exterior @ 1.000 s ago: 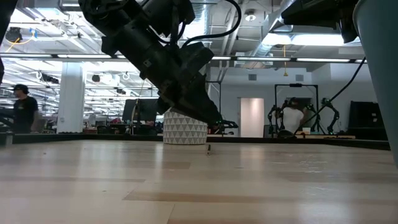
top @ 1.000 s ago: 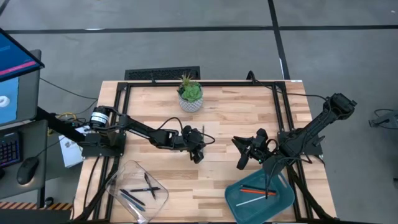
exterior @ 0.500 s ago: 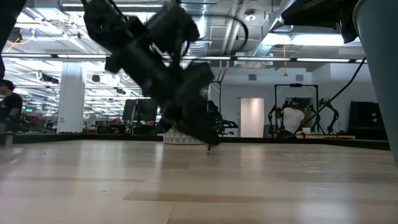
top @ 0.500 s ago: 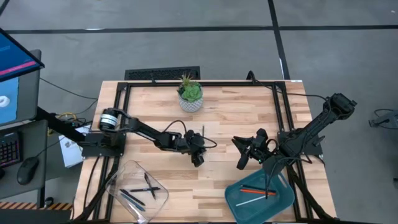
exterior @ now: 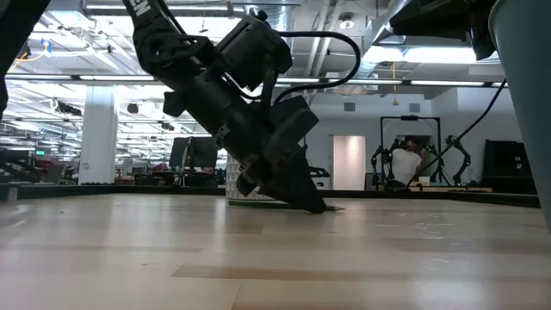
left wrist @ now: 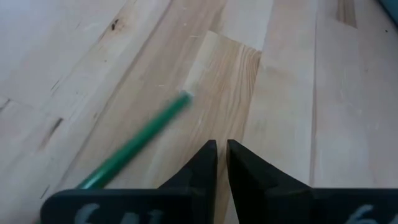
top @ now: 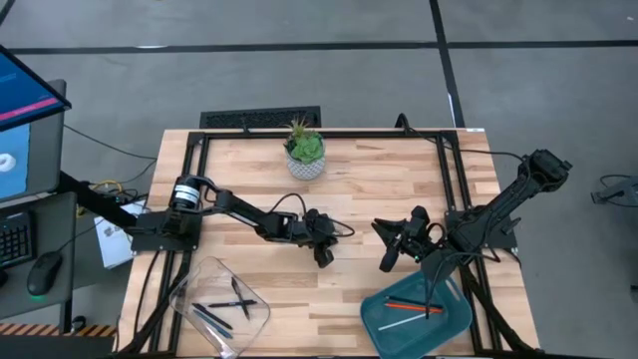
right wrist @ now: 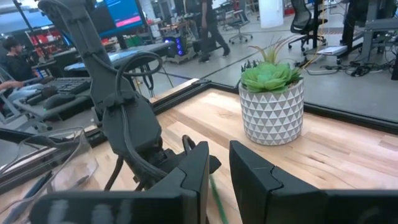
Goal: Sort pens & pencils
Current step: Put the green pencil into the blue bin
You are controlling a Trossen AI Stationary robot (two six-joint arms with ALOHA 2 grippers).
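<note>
A green pen (left wrist: 140, 142) lies flat on the bare wood near the table's middle. My left gripper (left wrist: 222, 149) is shut, with its tips down at the tabletop (exterior: 317, 207) right beside the pen, which runs along the outer side of one finger. In the high view the left gripper (top: 324, 256) hides the pen. My right gripper (top: 387, 261) hovers to the right of it, open by a narrow gap. Through that gap the right wrist view shows the green pen (right wrist: 216, 193). Several dark pens (top: 227, 304) lie in a clear tray. An orange-red pencil (top: 404, 303) lies in a teal tray. My left gripper comes down slanting from the table's left, its shut fingertips (exterior: 320, 208) at the wood. The green pen's shaft (left wrist: 106, 171) passes close by the outer side of one finger. I cannot tell whether the finger touches it.
The clear tray (top: 189, 289) sits at the near left corner and the teal tray (top: 454, 321) at the near right. A potted plant (top: 305, 155) stands at the far edge. Black cables run along the table's sides. Bare wood lies between the two grippers.
My left gripper has moved toward the table's right and a little toward the near edge. It has tipped down until its tips reach the wood. The right arm has kept still.
</note>
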